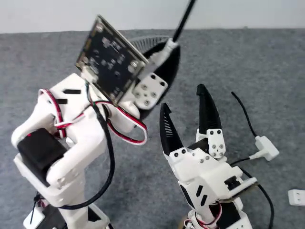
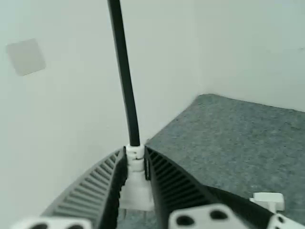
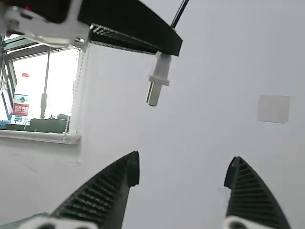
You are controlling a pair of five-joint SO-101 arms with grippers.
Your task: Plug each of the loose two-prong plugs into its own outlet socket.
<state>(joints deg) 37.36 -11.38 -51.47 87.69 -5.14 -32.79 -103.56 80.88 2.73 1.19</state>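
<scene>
- The left arm's black ribbed gripper (image 1: 167, 47) sits at about twelve o'clock in the high view. It is clamped on a white two-prong plastic plug (image 1: 159, 58), which it holds up clear of the grey carpeted table (image 1: 228, 62).
- The plug's black cable (image 1: 183, 21) runs off toward one o'clock.
- This plug looks light and rigid, with smooth moulded sides that could twist in the pads. The fairly stiff cable will likely tug on it.
- The best hold is across the flat sides of the body, behind the prongs, much as it is held here.
- The right arm's black gripper (image 1: 183, 96), near the centre, has its jaws spread wide and holds nothing.
- A second white plug (image 1: 264, 148) with its own cable lies on the carpet at about four o'clock.
- A small white block (image 1: 296, 196) lies at the edge beyond it. I cannot tell whether it is a socket.
- Writing: the dark circuit board (image 1: 112, 59) carries only tiny marks. The window-sill bottle (image 3: 21, 102) has a red-and-white label whose print is too small to tell.
</scene>
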